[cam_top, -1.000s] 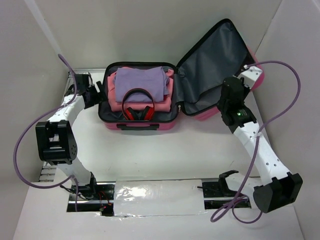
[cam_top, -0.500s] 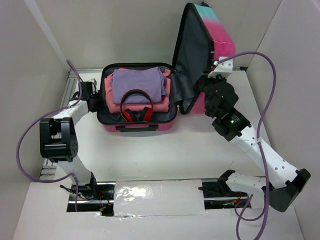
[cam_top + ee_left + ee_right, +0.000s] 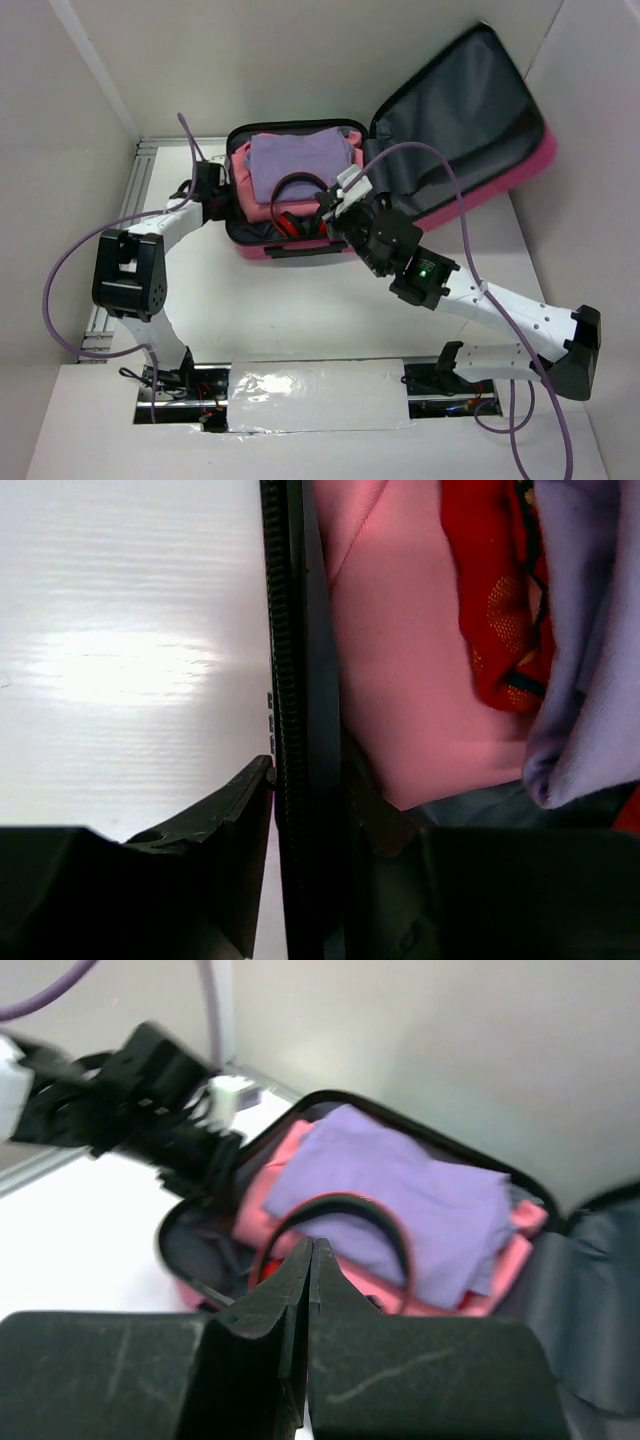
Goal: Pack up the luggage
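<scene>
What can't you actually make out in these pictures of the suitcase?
- Top view: the right gripper covers part of the headphones.
- Right wrist view: blur smears the purple shirt's detail.
- Left wrist view: frame edges cut off most of the luggage beyond the rim that the left gripper clamps.

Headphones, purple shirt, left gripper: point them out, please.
headphones [image 3: 345,1200], right wrist view, headband top.
purple shirt [image 3: 300,160], top external view, middle of the cloth.
left gripper [image 3: 305,800], left wrist view, between fingers clamping the luggage [image 3: 295,630] rim.
</scene>
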{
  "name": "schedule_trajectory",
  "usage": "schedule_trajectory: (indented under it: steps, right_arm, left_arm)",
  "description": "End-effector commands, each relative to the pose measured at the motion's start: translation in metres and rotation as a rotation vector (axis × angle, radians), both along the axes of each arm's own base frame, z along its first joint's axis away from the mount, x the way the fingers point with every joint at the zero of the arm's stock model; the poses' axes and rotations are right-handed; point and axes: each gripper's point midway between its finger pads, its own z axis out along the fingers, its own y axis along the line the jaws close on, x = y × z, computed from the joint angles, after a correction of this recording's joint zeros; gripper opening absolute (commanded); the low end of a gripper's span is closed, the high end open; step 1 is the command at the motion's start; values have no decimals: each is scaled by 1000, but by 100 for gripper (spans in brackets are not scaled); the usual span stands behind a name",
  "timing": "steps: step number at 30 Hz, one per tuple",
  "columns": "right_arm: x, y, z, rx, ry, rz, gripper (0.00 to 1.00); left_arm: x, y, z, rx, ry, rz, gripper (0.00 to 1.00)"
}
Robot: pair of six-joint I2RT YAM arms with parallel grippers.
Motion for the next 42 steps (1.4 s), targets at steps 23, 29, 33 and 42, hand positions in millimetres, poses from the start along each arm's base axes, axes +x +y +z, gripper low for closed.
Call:
schedule_trajectory:
  steps: [23,29,33,42]
  right_arm:
    - [84,-268,-122,468,696,-1083,80]
    - [85,-354,-168,599,802,-1271,100]
    - [81,-389,-207,640,925,-1306,100]
    - [98,-403,-269,635,1018,-1271,98]
  left_arm:
    - [-13,44,-15,24,156,22,21]
    - [-4,58,-8,84,113,-25,21]
    - [-3,68,-21,82,137,10,21]
    - [1,59,-16,-7,119,4,25]
